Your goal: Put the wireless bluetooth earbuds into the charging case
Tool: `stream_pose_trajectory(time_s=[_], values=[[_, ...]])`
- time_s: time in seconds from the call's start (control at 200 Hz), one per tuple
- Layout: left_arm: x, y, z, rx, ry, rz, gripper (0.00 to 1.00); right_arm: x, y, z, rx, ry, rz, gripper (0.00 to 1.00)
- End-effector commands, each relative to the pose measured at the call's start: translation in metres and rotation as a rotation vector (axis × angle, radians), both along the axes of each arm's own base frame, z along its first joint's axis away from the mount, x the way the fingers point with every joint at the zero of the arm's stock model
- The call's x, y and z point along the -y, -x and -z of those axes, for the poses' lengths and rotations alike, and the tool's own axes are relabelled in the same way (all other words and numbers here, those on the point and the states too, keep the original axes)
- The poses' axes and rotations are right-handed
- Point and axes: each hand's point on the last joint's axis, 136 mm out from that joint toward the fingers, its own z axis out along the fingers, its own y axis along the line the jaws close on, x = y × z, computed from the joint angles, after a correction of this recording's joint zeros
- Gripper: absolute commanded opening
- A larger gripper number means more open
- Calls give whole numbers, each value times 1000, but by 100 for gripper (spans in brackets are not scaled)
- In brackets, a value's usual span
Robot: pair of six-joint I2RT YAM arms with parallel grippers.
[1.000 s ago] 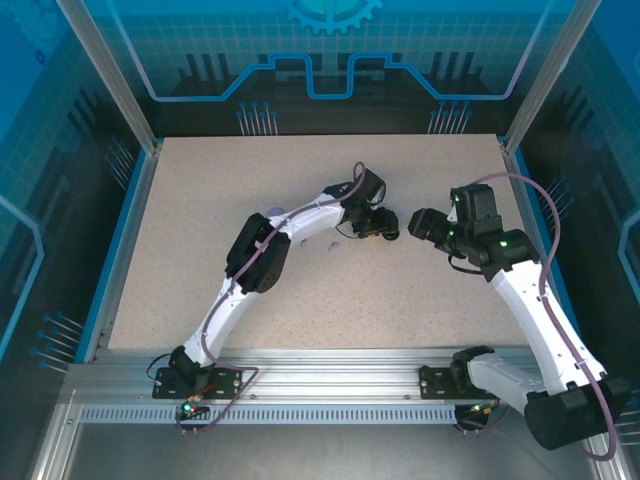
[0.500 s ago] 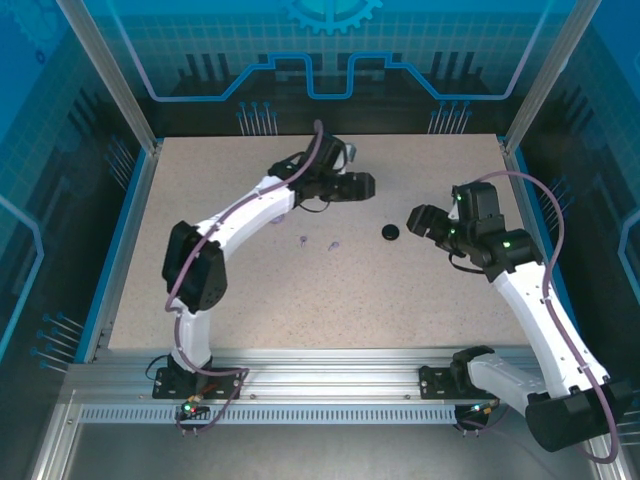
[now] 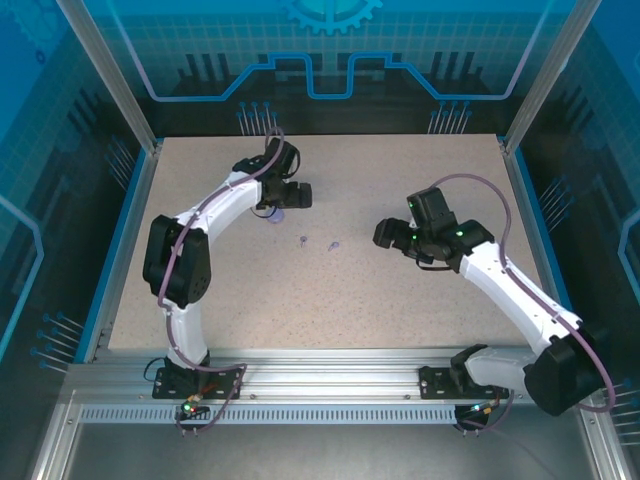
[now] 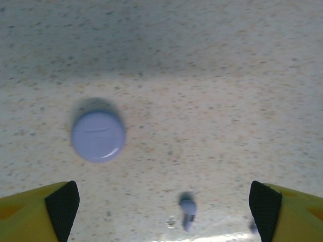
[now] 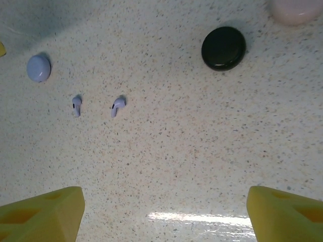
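We see two lilac earbuds (image 5: 118, 106) lying loose on the counter (image 5: 202, 151), upper left of the right wrist view, near their round lilac case (image 5: 38, 68). The left gripper (image 4: 164, 204) and right gripper (image 5: 164, 212) hang spread apart and empty, probably ready to pick.

lilac earbuds (image 5: 76, 106) (image 5: 117, 106): two
lilac round case (image 5: 38, 68): one
black round case (image 5: 223, 48): one
pale pink round case (image 5: 295, 9): one

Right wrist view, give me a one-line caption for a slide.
Open right gripper over two loose lilac earbuds, flanked by a lilac case and a black case on the speckled table.
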Motion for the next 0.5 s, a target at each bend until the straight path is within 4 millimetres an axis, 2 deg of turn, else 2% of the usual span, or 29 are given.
stream_pose_trajectory(time_s=[0.0, 0.27, 0.495], values=[[-29, 12, 35, -123, -78, -16, 91, -8, -7, 3, 13, 0, 8, 85], [-40, 7, 73, -229, -68, -61, 91, -19, -13, 6, 1, 15, -8, 85], [-42, -3, 87, -269, -88, -85, 90, -21, -15, 6, 0, 25, -11, 84]])
